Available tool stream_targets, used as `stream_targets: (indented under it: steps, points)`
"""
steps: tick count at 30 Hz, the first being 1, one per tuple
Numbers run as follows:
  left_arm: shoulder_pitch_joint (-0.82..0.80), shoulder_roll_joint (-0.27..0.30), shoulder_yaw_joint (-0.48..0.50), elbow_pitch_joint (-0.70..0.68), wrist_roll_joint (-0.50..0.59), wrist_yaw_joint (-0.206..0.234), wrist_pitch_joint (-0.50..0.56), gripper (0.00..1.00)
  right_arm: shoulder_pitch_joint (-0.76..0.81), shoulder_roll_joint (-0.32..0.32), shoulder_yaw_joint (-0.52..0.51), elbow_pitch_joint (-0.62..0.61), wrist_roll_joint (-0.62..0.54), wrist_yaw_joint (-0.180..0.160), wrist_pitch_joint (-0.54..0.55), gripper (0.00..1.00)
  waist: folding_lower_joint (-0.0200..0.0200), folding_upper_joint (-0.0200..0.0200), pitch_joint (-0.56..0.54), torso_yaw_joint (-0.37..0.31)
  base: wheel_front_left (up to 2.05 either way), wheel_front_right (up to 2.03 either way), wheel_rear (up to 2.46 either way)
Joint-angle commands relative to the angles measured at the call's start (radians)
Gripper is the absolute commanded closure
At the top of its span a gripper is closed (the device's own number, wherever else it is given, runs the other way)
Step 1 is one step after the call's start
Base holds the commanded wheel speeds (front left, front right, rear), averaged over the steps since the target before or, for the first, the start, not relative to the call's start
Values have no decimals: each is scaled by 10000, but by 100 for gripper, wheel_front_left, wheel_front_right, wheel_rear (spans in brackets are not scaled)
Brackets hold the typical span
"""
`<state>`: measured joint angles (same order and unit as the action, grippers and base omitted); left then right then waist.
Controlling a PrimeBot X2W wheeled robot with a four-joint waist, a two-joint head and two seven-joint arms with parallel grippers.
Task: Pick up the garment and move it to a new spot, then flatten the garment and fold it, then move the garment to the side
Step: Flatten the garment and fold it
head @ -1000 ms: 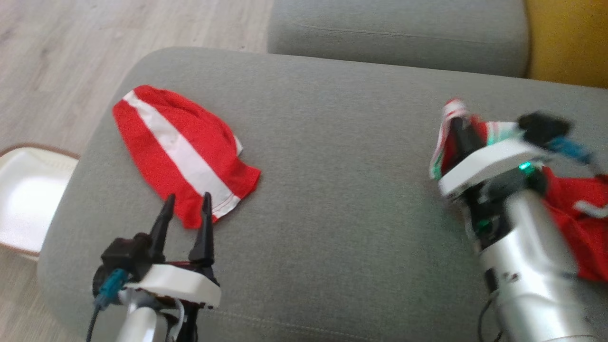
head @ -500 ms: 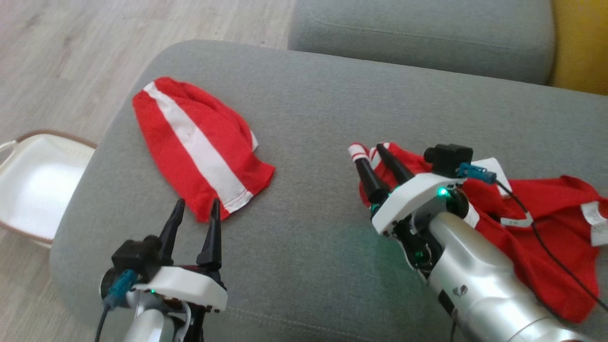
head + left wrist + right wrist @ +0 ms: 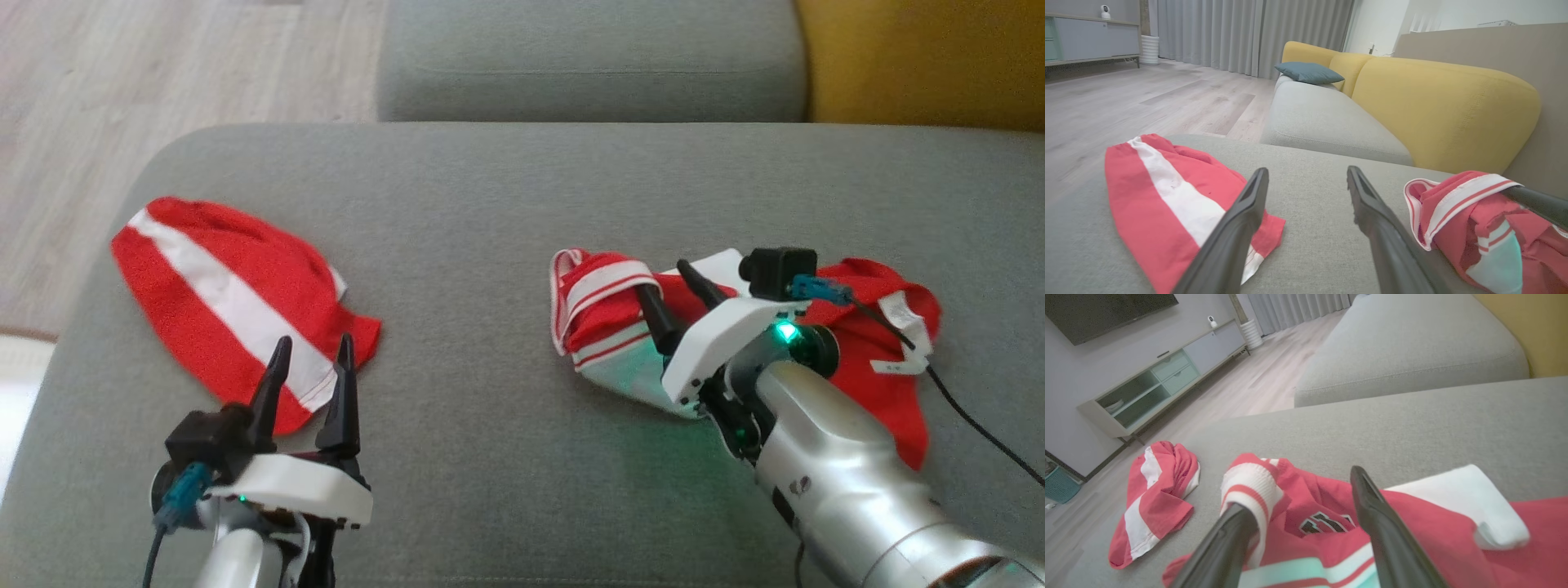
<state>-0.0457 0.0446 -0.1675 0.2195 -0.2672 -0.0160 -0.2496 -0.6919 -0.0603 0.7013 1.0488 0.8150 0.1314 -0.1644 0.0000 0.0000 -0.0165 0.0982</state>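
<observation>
Crumpled red jersey with white and mint-green trim (image 3: 608, 327) is seen right of centre in the head view, lying on the grey fabric sofa seat (image 3: 490, 204), not flattened yet. The right gripper (image 3: 661, 276) is set low over it with jaws spread. Nothing is clamped, but in the right wrist view the striped white cuff (image 3: 1251, 486) is draped over the tip of one finger.

Likely snag: if that arm is pulled back, the cuff could be dragged along and the heap bunched up again. The black wrist-camera cable (image 3: 980, 425) is trailed beside the red cloth at lower right and could catch a fold.

The left gripper (image 3: 314, 339) is held open and empty at lower left, its tips over the near corner of a red cloth with a broad white stripe (image 3: 237, 302). That cloth is placed close to the rounded left edge of the seat, with pale wooden floor (image 3: 163, 65) beyond, so a sideways sweep could knock it off.

Bare grey seat is left in the middle between the two cloths and across the upper part. That room is bounded at the top by a second grey cushion (image 3: 588, 57) and a yellow backrest (image 3: 922, 57).
</observation>
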Motion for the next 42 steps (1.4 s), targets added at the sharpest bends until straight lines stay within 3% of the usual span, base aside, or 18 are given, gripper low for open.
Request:
stream_targets:
  steps: [1,6,13,20,24,28,31,38,42]
  points:
    - [-387,57,350,-383,-85,85,-122,0,-180,100,66,-213,-28,-7,67,0,0,0,-142,-309,0,0,0]
    - [-459,57,257,-499,-203,123,-122,0,395,100,160,139,-287,-7,421,0,0,0,-236,-636,0,0,0]
    - [-359,57,244,-562,-176,217,-122,0,869,101,-115,444,-1185,-7,57,0,0,0,-400,-855,0,0,0]
    - [-305,57,225,-671,-168,248,-122,0,1086,5,-1424,783,-2224,-7,-645,0,0,0,-508,-942,0,0,0]
    - [-274,57,216,-723,-159,257,-122,0,1507,-83,-1572,220,-2852,-7,-729,0,0,0,-503,-967,0,0,0]
    - [-269,57,233,-728,-138,251,-122,0,1879,-58,-1513,-875,-2895,-7,-299,0,0,0,-490,-995,0,0,0]
    - [-287,57,231,-703,-141,248,-122,0,2341,-47,-1528,-2733,-2348,-7,453,0,0,0,-485,-1001,0,0,0]
    - [-325,56,184,-627,-157,239,-122,0,3859,-690,-1371,-7391,-2049,-7,2427,0,0,0,-495,-927,0,0,0]
    - [-337,56,252,-607,-111,212,-122,0,4620,-666,-1594,-9575,-1955,-7,3189,0,0,0,-497,-892,0,0,0]
